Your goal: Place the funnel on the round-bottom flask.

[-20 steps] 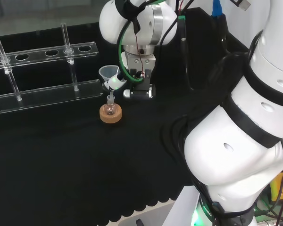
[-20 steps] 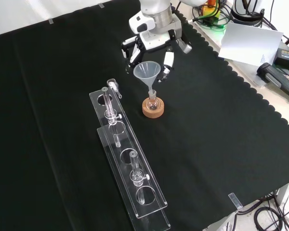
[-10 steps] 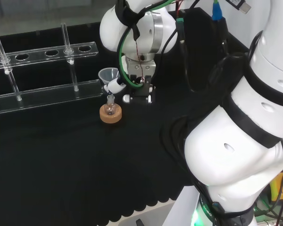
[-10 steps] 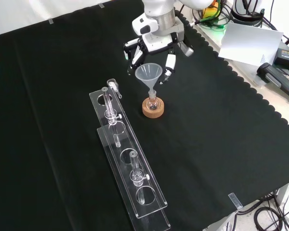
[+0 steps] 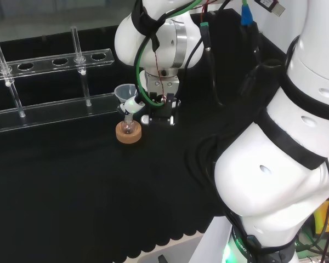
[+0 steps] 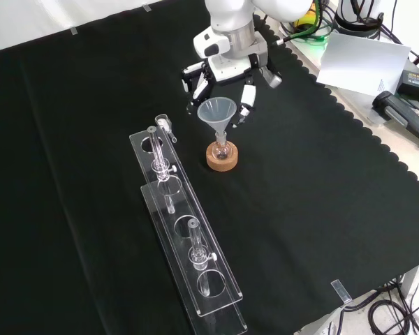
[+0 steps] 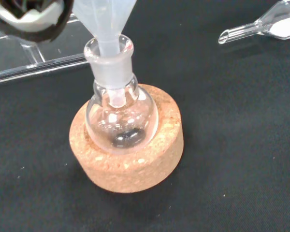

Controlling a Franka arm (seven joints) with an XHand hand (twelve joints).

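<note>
Here, fingers (image 6: 246, 98) of the hand (image 6: 223, 70) spread around the funnel (image 6: 216, 114), whose stem sits inside the neck of the round-bottom flask (image 7: 121, 115) on a cork ring (image 7: 128, 162). Beneath, black cloth (image 6: 321, 181). Just beside, a clear rack (image 6: 185, 237) with tubes.

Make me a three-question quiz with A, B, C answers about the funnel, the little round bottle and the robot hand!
1. Where is the funnel's stem?
A. Inside the flask's neck
B. Lying on the cloth
C. In the rack

2. What colour is the ring stand under the round-bottom flask?
A. Red
B. Cork brown
C. Blue

3. How is the hand at the funnel?
A. Far away from it
B. Flat on the cloth
C. Its fingers close around the cone

Answers: 1 A, the wrist view shows the stem in the neck. 2 B, the ring is plainly cork. 3 C, the front view shows fingers either side of the cone.
</note>
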